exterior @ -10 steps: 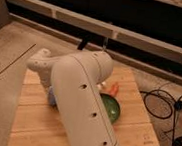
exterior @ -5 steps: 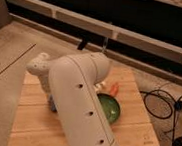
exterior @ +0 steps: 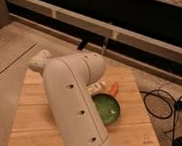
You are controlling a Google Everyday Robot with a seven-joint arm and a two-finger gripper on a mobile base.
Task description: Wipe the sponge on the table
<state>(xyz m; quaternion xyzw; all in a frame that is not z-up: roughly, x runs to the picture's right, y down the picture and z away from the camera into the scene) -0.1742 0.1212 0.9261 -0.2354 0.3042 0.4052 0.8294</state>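
Because the large white perforated arm (exterior: pixel 75 105) covers the middle of the light tan planked wooden table (exterior: pixel 30 117), you cannot see the gripper. It sits hidden beneath the white wrist housing (exterior: pixel 38 60) over the table's left rear part, so you cannot tell its opening or load. 1 s ago a blue patch showed below that wrist. Now none shows, and more of the round green bowl (exterior: pixel 107 110) is exposed. Treat the small flat blue-grey sponge as hidden under the arm, probably mid-wipe.
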